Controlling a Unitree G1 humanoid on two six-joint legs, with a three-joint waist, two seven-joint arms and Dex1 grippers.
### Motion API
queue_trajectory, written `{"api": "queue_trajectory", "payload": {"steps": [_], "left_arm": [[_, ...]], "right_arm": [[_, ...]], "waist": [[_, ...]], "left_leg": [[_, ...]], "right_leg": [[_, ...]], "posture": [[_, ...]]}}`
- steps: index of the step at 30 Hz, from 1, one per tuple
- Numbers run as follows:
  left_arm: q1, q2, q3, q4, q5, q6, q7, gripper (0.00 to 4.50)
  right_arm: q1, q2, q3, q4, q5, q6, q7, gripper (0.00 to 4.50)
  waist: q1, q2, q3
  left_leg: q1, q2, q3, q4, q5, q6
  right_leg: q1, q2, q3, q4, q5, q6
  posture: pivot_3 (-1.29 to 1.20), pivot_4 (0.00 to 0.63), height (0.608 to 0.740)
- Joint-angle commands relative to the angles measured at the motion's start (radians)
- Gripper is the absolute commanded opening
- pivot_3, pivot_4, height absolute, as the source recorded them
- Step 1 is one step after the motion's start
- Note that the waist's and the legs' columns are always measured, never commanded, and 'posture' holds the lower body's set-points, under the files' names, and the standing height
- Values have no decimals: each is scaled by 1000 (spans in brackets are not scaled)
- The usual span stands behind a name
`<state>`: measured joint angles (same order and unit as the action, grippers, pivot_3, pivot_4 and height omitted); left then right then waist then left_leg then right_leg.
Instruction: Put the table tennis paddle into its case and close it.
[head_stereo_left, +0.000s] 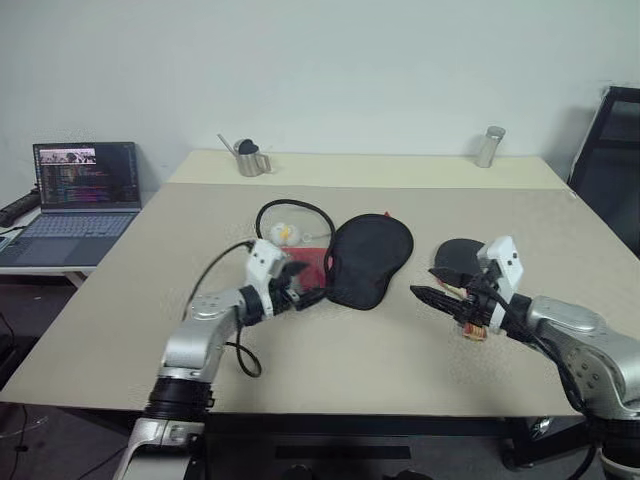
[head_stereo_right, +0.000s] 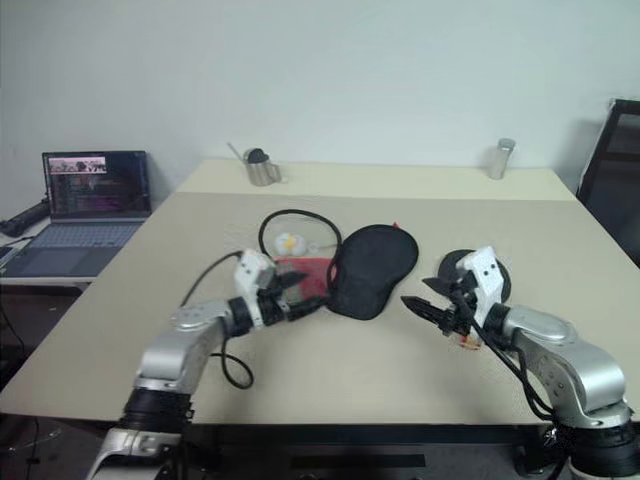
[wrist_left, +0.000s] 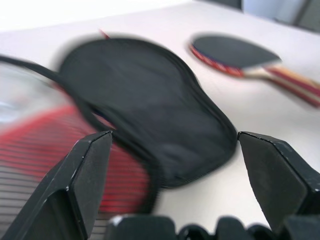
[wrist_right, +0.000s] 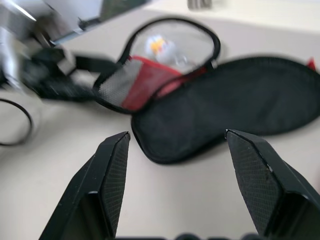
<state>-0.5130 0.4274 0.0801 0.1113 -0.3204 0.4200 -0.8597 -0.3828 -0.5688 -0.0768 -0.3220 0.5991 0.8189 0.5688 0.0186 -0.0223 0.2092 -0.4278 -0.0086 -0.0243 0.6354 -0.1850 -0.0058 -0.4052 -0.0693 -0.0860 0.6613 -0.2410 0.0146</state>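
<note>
The case lies unzipped at the table's middle. Its black fabric half (head_stereo_left: 370, 258) is folded out to the right, and its red and mesh half (wrist_right: 145, 80) with a black-rimmed loop lies to the left. The table tennis paddle (head_stereo_left: 457, 257) lies flat to the right of the case, black face up, with its pale handle (wrist_left: 295, 82) in the left wrist view. My left gripper (head_stereo_left: 310, 292) is open at the case's near left edge, by the red part, with nothing between its fingers (wrist_left: 87, 170). My right gripper (head_stereo_left: 430, 285) is open and empty, just in front of the paddle, pointing at the case.
A laptop (head_stereo_left: 85, 190) sits on a side desk at the left. A metal cup (head_stereo_left: 250, 160) and a metal cylinder (head_stereo_left: 489, 146) stand at the table's far edge. A black chair (head_stereo_left: 615, 160) is at the right. A small white and yellow object (head_stereo_left: 281, 233) lies inside the case's left half.
</note>
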Motion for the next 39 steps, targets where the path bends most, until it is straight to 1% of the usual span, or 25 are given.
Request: {"api": "queue_trajectory", "payload": {"steps": [1, 8, 11, 15, 20, 25, 28, 29, 35, 36, 39], "left_arm": [[0, 44, 71, -79, -79, -3, -26, 4349], [10, 160, 106, -53, -116, 1, -97, 4349], [5, 195, 107, -34, -112, -16, -116, 4349], [-7, 216, 103, -21, -116, -27, -137, 4349], [-5, 239, 98, -35, -143, -9, -190, 4349], [-8, 263, 99, -24, -148, -11, -220, 4349], [-10, 268, 97, -22, -149, -13, -223, 4395], [-10, 268, 98, -22, -148, -13, -223, 4395], [-6, 267, 96, -32, -150, -11, -227, 4395], [-4, 269, 93, -36, -149, -10, -231, 4395], [8, 272, 80, -56, -150, -6, -245, 4395]], "right_arm": [[-75, 58, 57, 98, -84, -28, -68, 3310], [-200, 210, 159, 328, -244, -113, -154, 3310], [-243, 258, 167, 418, -288, -143, -175, 3310], [-286, 303, 170, 529, -331, -165, -188, 3310], [-306, 351, 159, 592, -349, -143, -203, 3310], [-317, 398, 165, 586, -341, -123, -198, 3310], [-322, 422, 171, 575, -342, -119, -197, 2702], [-323, 431, 174, 569, -341, -115, -196, 2408], [-318, 453, 177, 542, -350, -96, -200, 299], [-317, 447, 173, 535, -350, -88, -201, 25], [-309, 426, 139, 501, -332, -32, -207, 25]], "waist": [[-3, 0, 0], [-9, 0, 0], [-10, 0, 0], [-10, 0, 0], [-14, 0, 0], [-21, 0, 0], [-21, 0, 0], [-21, 0, 0], [-21, 0, 0], [-21, 0, 0], [-21, 0, 0]], "left_leg": [[0, 0, 0, 0, 0, 0], [0, 1, 1, -1, 0, 0], [0, 1, 2, -1, 0, 0], [1, 1, 2, -1, 0, 0], [1, 2, 4, -1, 0, 0], [3, 4, 8, -3, 0, 0], [6, 5, 10, -5, 0, 0], [6, 5, 10, -6, 0, 0], [6, 5, 11, -6, 0, 0], [6, 5, 11, -6, 0, 0], [6, 5, 11, -6, 0, 0]], "right_leg": [[0, 0, 1, 0, 0, 0], [-1, 7, 4, 1, 0, 0], [-2, 8, 5, 1, 0, 0], [-2, 8, 6, 1, 1, -1], [-3, 9, 8, 1, 1, -1], [-4, 11, 12, 2, 1, -2], [-4, 12, 14, 2, 1, -2], [-4, 12, 14, 2, 1, -2], [-4, 12, 16, 2, 1, -2], [-4, 12, 16, 2, 1, -2], [-4, 12, 16, 2, 1, -2]], "posture": [[0, 150, 740], [0, 150, 740], [0, 150, 740], [0, 150, 740], [0, 150, 740], [0, 150, 740], [0, 150, 740], [0, 150, 740], [0, 150, 740], [0, 150, 740], [0, 150, 740]]}}
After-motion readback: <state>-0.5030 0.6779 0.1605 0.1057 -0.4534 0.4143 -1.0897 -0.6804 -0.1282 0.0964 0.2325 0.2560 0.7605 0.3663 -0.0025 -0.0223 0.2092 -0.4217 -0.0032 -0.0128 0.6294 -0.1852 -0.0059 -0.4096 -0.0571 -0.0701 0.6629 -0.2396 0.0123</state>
